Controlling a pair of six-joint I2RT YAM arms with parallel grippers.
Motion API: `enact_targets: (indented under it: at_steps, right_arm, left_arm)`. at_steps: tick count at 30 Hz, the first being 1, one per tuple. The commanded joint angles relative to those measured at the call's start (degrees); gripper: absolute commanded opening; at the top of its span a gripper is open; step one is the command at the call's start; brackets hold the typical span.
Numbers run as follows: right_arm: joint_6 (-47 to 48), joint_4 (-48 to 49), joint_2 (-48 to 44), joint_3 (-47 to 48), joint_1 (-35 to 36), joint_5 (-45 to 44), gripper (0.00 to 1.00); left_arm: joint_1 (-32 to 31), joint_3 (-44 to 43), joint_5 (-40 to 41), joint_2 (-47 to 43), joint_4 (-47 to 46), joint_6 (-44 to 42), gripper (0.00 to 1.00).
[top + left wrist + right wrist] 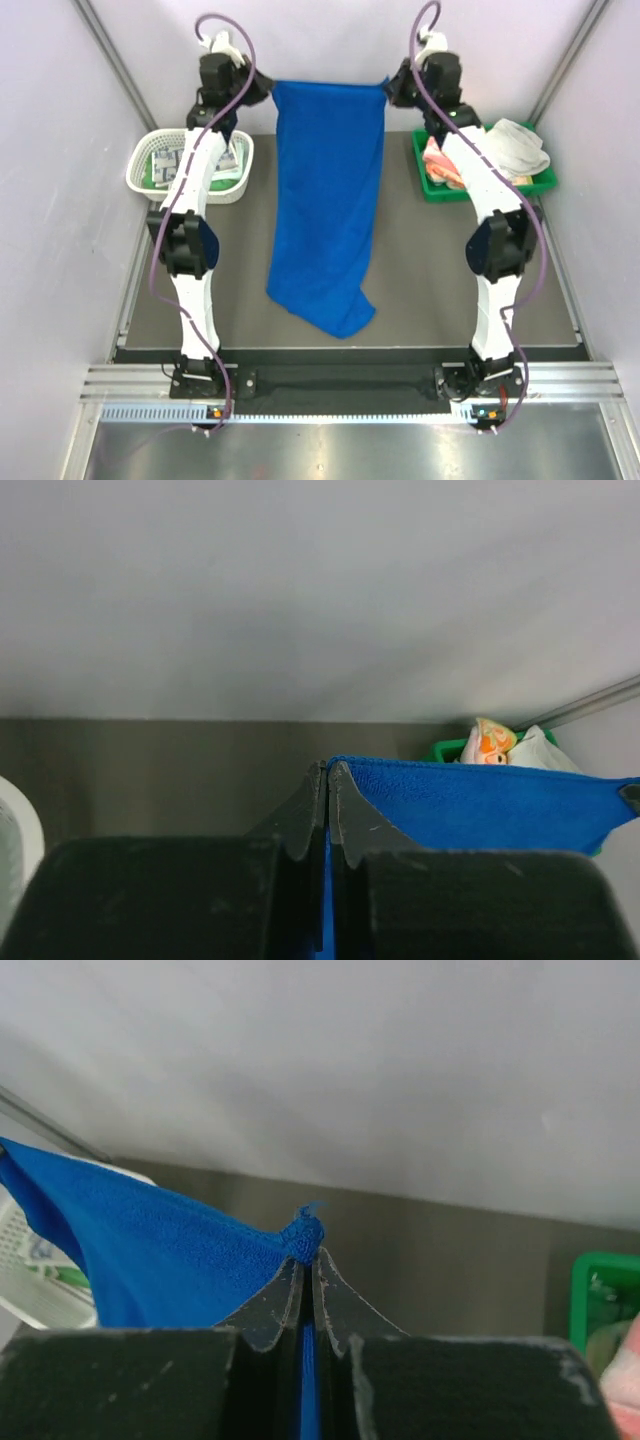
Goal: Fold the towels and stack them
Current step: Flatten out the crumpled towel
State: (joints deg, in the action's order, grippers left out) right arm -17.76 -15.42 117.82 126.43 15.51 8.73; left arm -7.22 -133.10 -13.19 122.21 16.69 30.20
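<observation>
Blue towel [328, 200] gripped by both jaws, checked cloths [163, 162] in basket [228, 193], pile [515, 148] in tray [428, 191]

A: What did the arms look like?
B: Both the left arm [190, 170] and the right arm [477, 172] had white shells broken up by bulky black joints, on black bases.
A: Cables?
B: A purple cable [248, 50] looped along each one, down to the base.
A: And the pincers?
B: The left pincer [327, 770] had dark grey pointed fingers [355, 820] on a matte black block; the right pincer [310, 1260] was alike, its fingers scuffed with pale scratches
</observation>
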Motion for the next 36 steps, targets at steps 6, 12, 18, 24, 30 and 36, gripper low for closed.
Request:
enact_targets:
  at_steps: [6,12,18,24,30,36]
  right_arm:
    - [-3.69,8.13,3.65,2.51,-2.94,3.56,0.0]
    - [-2.29,10.67,-7.31,-9.61,-1.98,3.84,0.0]
    - [-0.7,11.29,-25.4,-24.46,-0.22,3.58,0.0]
    - [1.58,6.37,-43.86,-31.76,3.65,2.79,0.0]
    - [2.73,0.66,-58.83,-32.83,9.97,0.76,0.0]
    - [0.28,-1.8,-66.04,-28.88,10.68,4.36,0.0]
  left_arm:
    - [2.3,3.1,-1.04,1.63,-12.82,4.43,0.0]
    - [1.6,14.42,-2.98,-7.06,-14.58,2.85,0.0]
    - [0.11,31.31,-3.77,-24.89,-17.66,1.27,0.0]
    - [-3.4,38.96,-4.47,-44.49,-12.57,-1.8,0.0]
    - [-5.43,40.2,-6.41,-60.76,-8.78,-1.46,0.0]
    - [-5.43,32.47,-9.39,-67.19,-7.11,0.3,0.0]
